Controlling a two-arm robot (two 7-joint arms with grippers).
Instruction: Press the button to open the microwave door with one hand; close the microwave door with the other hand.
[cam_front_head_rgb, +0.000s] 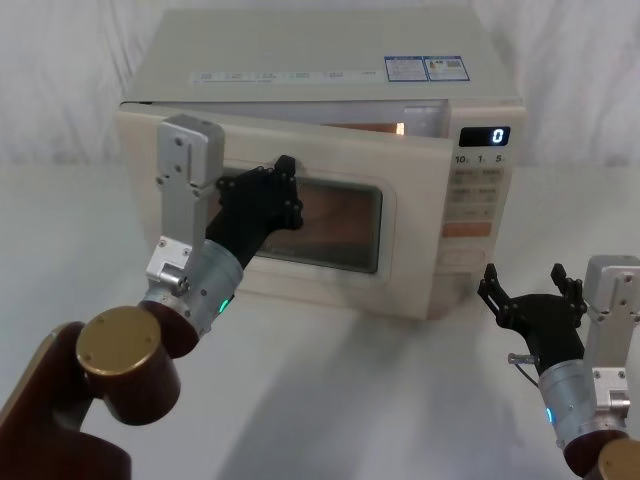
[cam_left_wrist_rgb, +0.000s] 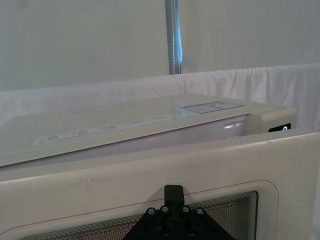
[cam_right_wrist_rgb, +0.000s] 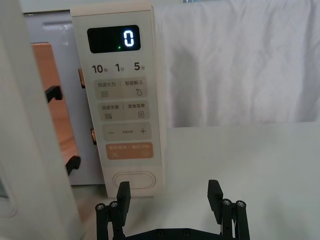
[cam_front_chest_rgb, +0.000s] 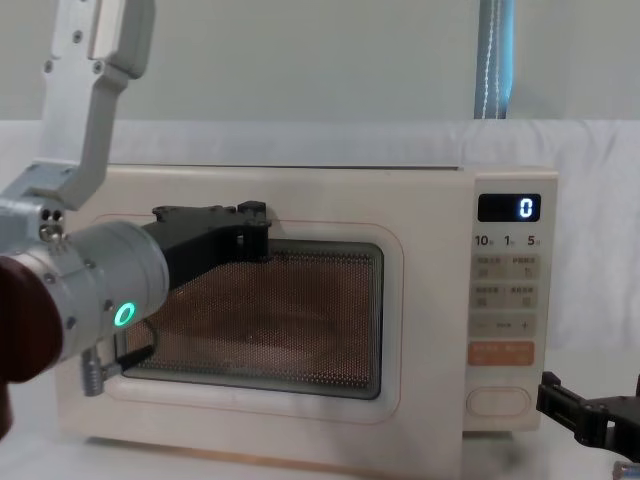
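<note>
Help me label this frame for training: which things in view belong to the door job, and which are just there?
Job:
microwave door, ajar
button
left gripper, against the door
right gripper, open, in front of the button

Just there:
orange key
display reading 0
white cloth over the table

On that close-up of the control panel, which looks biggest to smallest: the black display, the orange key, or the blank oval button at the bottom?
In the right wrist view, largest first:
1. The black display, tallest and clearly largest.
2. The orange key.
3. The button, shorter across.
The last two look close, so that order is unsure.
</note>
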